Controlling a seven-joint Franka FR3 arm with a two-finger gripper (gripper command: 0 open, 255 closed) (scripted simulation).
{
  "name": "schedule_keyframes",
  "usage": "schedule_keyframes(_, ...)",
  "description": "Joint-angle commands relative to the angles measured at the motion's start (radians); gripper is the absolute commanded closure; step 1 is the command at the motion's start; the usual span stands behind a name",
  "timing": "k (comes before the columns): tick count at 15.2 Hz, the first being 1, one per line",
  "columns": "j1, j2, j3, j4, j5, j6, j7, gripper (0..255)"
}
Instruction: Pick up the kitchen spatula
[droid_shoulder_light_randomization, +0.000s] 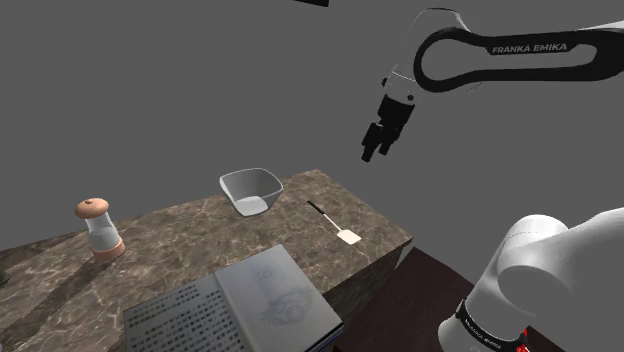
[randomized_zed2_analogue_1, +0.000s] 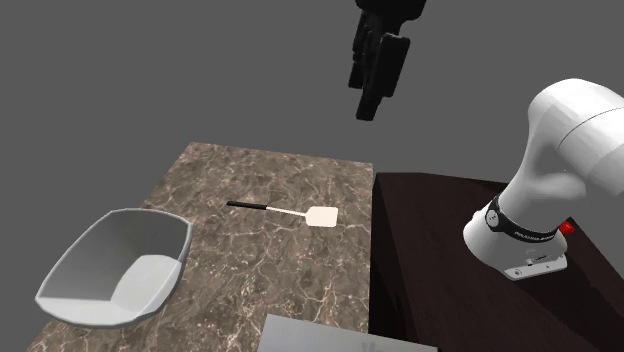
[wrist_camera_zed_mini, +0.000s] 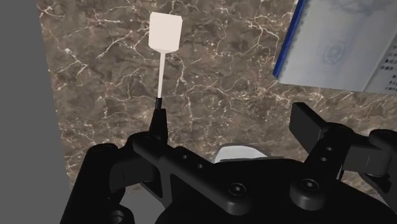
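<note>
Hovering above the counter (droid_shoulder_light_randomization: 190, 235) with fingers apart, the gripper (droid_shoulder_light_randomization: 373, 151) faces the spatula (droid_shoulder_light_randomization: 334, 224), which lies flat, pale blade toward the stand (randomized_zed2_analogue_1: 450, 230), black handle away.

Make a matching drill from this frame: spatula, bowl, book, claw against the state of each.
1 spatula
2 bowl
3 book
4 claw

A empty
B in the air, open
C pages up
D lying flat, black handle, white blade

Pairs: 1-D, 2-A, 3-C, 4-B
</note>
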Motion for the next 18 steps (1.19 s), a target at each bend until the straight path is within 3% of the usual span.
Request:
schedule_keyframes(1, -0.004, 0.048, 0.004, -0.022, -0.001, 0.065, 0.011, 0)
schedule_keyframes(9, -0.027, 0.289, 0.000, -0.058, -0.014, 0.315, 0.037, 0)
schedule_keyframes(18, -0.050, 0.619, -0.012, 0.000, -0.027, 0.557, 0.069, 0)
